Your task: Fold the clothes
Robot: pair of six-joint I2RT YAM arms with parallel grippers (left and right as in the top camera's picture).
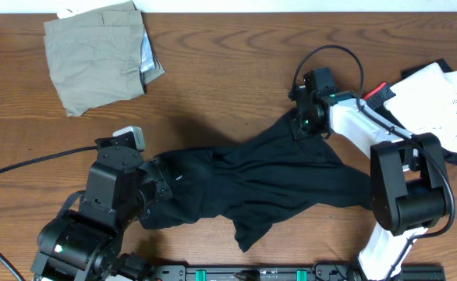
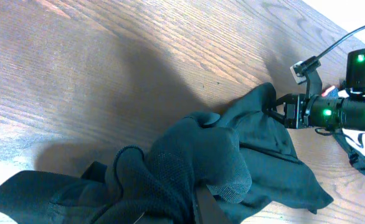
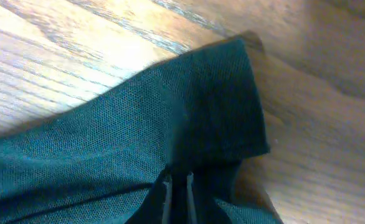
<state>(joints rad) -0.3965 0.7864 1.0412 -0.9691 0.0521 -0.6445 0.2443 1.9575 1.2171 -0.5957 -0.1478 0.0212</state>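
Cloth fills the middle of the counter [image 1: 236,70]: a black garment [image 1: 252,183] lies crumpled and drawn out between the two arms. The right gripper [image 1: 302,125] has the far right corner. In its wrist view the jaws stand almost closed, with a thin fold of dark mesh pinched between them and the hem just beyond. The left gripper [image 1: 157,187] is at the opposite end. There the fabric is heaped over the jaws and hides most of them, but they seem to be clamped on a bunch of it, since the cloth rises in a lump around them.

A folded pair of khaki shorts [image 1: 96,55] sits at the far left corner, well apart, and looks finished. A white item [image 1: 431,97] waits at the right edge.

The step in hand appears to be spreading the black garment flat before any fold is made. The next move probably calls for both arms to pull apart evenly and lower it, so the wrinkles in the middle come out without either corner slipping free.
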